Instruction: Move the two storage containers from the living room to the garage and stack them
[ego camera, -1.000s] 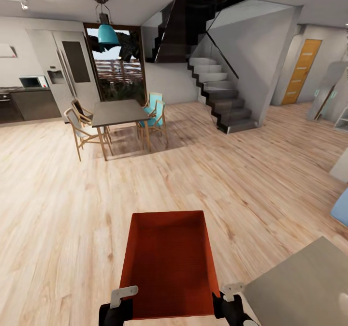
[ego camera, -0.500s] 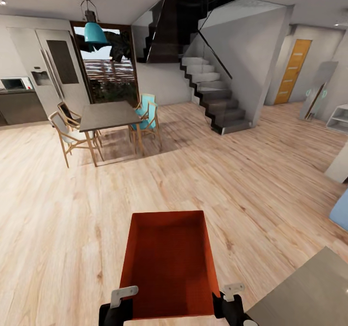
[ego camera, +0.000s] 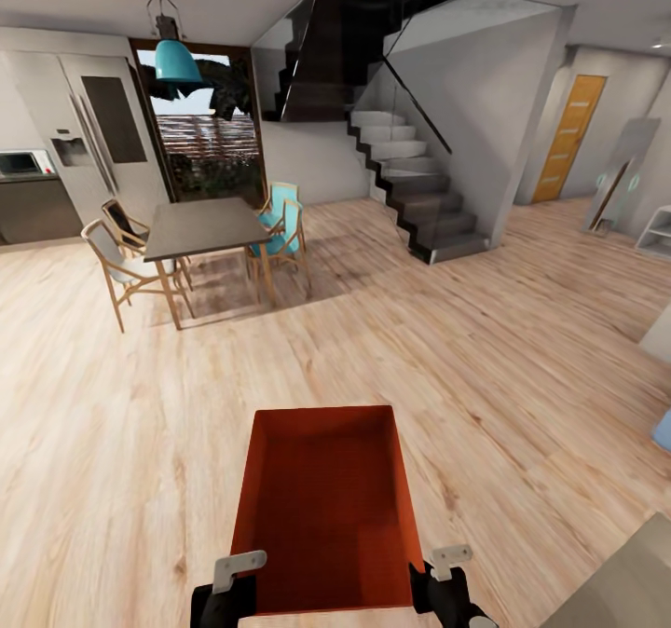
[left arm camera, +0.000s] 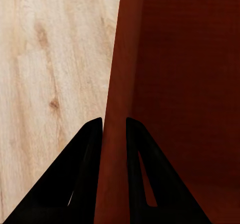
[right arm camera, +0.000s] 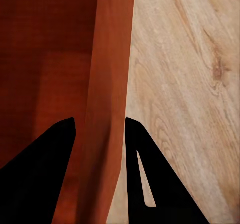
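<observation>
Both my grippers clamp one orange-red storage container (ego camera: 326, 507): left gripper (left arm camera: 114, 126) pinches its left wall, right gripper (right arm camera: 100, 124) its right wall. It hangs open-topped before me above light wood-plank flooring (ego camera: 485, 348); a dining table (ego camera: 200, 227) stands far left, stairs (ego camera: 419, 190) beyond.

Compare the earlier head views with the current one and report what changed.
The whole scene slid across the head view, so the camera turned with the robot; the grey surface at lower right has nearly left the picture. The storage container stays put in the view, the left gripper and right gripper still clamped on its side walls.
</observation>
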Tool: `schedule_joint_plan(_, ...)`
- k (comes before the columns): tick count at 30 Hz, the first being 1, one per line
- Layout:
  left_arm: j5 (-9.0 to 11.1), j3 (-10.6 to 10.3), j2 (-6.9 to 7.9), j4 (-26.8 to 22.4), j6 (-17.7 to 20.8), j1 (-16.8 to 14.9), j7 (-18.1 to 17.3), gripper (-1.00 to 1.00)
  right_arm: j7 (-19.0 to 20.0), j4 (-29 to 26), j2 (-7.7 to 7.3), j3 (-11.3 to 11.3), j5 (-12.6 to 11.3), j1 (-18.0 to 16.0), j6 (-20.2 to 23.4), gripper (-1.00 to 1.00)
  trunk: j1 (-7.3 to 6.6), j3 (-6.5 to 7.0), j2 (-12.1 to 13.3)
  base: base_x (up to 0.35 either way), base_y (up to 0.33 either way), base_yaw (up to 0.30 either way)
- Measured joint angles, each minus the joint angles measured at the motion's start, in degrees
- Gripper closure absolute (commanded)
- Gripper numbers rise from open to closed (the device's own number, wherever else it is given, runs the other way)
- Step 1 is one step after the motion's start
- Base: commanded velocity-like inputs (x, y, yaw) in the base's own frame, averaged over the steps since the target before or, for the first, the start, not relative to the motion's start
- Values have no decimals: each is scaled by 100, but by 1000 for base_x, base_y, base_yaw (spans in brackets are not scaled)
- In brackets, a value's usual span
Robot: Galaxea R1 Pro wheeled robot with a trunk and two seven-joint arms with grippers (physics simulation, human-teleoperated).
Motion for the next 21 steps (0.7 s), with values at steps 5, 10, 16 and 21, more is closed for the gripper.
schedule_joint_plan(5,-2,-2,-1,0,2,0,0,100,1,0,-2,0,-2,1,0,100,0,0,0,322,0,0)
schedule_joint_plan(10,-13,1,-8,-2,9,-1,2,100,5,0,-8,2,-6,-1,3,100,0,0,0,315,76,-113)
schedule_joint_plan(16,-2,-3,-2,-1,10,0,1,100,4,0,-4,2,-8,2,7,100,1,0,0,276,190,-53)
schedule_joint_plan(21,2,-5,-2,-1,10,0,8,100,3,1,-5,4,-8,1,7,100,1,0,0,264,206,-2)
